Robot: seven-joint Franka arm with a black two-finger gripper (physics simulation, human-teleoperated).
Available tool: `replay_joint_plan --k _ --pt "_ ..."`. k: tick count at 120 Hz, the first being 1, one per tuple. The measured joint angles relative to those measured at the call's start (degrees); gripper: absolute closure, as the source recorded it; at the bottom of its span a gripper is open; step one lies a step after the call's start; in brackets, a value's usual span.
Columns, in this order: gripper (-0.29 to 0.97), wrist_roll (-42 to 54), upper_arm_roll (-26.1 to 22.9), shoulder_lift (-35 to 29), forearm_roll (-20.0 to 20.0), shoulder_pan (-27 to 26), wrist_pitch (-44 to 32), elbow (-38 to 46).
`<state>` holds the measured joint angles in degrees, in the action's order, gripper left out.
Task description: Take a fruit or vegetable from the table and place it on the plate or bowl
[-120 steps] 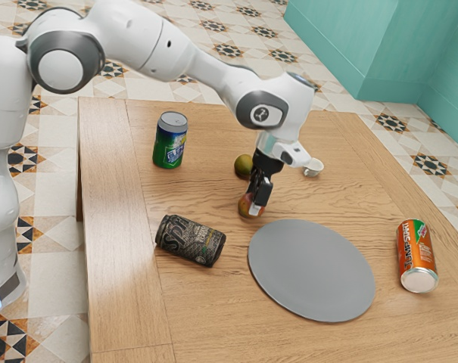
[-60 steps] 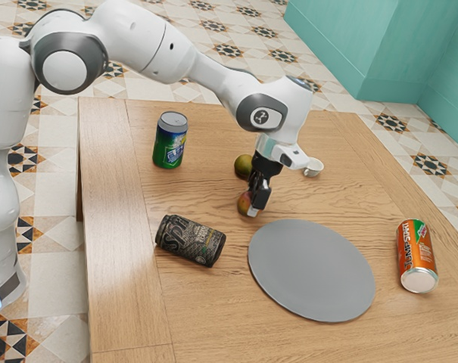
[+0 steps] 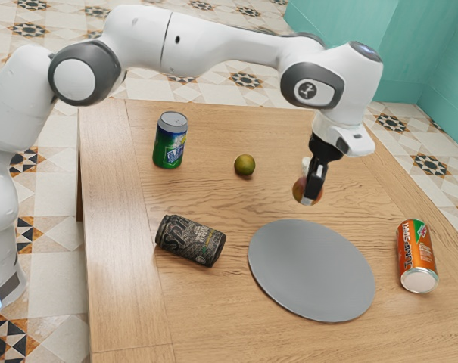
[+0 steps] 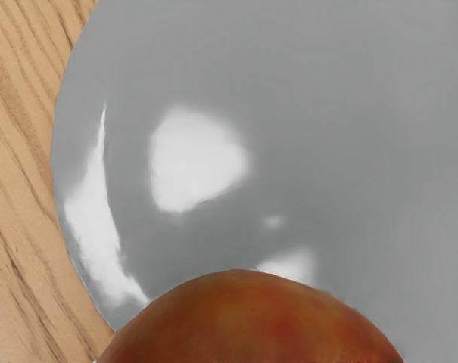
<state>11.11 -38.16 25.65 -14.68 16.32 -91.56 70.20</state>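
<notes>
As the end effector (image 3: 313,197) clasps the fruit (image 3: 298,190), it hangs above the plate (image 3: 312,272) edge.

Some print on the cans (image 3: 170,140) is legible.

The exterior camera stood raised at the arm's side, looking down across the whole light wooden table (image 3: 213,318). The wrist camera rode on the hand above the black two-finger gripper (image 3: 313,198), facing down at close range. Both views shared the flat round grey plate (image 3: 312,268) and the red-orange round fruit (image 4: 251,325) at the gripper.
</notes>
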Motion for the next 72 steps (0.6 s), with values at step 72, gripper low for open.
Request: replay_joint_plan --k 72 --pt "0.06 -4.96 -9.48 11.47 -10.8 -0.08 7.67 -5.5"
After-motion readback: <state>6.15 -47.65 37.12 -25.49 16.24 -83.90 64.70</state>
